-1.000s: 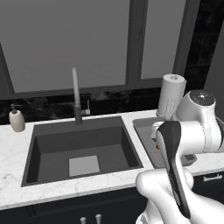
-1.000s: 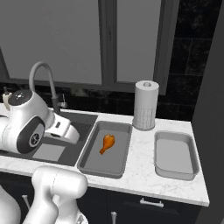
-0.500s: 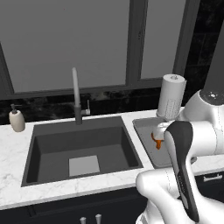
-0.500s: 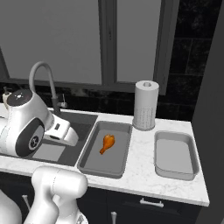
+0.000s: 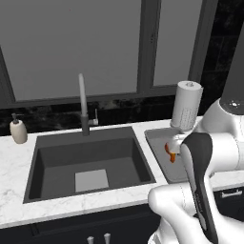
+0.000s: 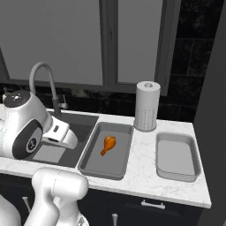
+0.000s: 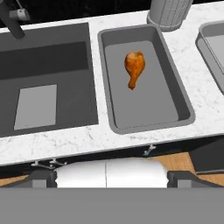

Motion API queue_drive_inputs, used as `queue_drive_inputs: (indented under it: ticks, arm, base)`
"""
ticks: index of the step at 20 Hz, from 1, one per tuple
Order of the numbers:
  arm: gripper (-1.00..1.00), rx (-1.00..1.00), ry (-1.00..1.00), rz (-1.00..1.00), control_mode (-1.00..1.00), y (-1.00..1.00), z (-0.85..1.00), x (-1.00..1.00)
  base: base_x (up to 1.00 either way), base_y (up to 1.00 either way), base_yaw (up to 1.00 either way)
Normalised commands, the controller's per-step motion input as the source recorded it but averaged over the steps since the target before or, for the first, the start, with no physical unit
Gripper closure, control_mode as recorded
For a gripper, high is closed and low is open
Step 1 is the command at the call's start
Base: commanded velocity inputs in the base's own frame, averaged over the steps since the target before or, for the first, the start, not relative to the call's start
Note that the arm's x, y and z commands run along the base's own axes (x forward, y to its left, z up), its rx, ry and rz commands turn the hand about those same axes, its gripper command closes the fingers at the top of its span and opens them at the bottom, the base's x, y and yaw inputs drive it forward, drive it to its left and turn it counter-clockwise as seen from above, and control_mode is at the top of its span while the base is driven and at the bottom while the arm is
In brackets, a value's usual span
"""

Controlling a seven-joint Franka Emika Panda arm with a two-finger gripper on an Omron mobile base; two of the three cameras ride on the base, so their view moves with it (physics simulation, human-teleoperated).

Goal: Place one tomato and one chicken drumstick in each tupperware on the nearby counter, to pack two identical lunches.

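A white marbled stone tabletop runs across the middle of the right base view, over dark navy cabinets with silver handles. A dark sink basin is set into it, in the middle left of the left base view, with a tall grey tap behind it and a small cream soap bottle at the far left. Just beside the sink, on its right in the right base view, sits a shallow grey rectangular tray with rounded corners. One orange-brown chicken drumstick lies inside this tray, near its far end, alone on the tray floor. In the hand view the drumstick is in the upper middle of the frame, with its thin end pointing toward the bottom. A second grey tray, smaller and lighter than the first, sits well apart to the right in the right base view, and nothing lies in it. A white paper-towel roll stands upright behind the gap between the two trays, near the dark back wall. The robot's end effector is at the left of the right base view, above the sink, with its fingers spread wide and nothing between them.
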Motion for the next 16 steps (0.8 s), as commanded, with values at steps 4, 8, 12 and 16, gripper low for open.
queue_drive_inputs:
  ticks: [4, 8, 12, 16]
  arm:
    - [-1.00, 0.00, -0.03, -0.02, 1.00, 0.00, 0.00, -0.15]
    - [-1.00, 0.00, 0.00, 0.00, 1.00, 0.00, 0.00, 0.00]
    - [-1.00, 0.00, 0.00, 0.00, 1.00, 0.00, 0.00, 0.00]
    - [-1.00, 0.00, 0.00, 0.00, 1.00, 0.00, 0.00, 0.00]
  base:
    - [-0.54, -0.05, -0.06]
    - [-0.97, -0.14, -0.08]
    - [-0.97, -0.53, -0.14]
    - [-0.76, -1.00, -0.07]
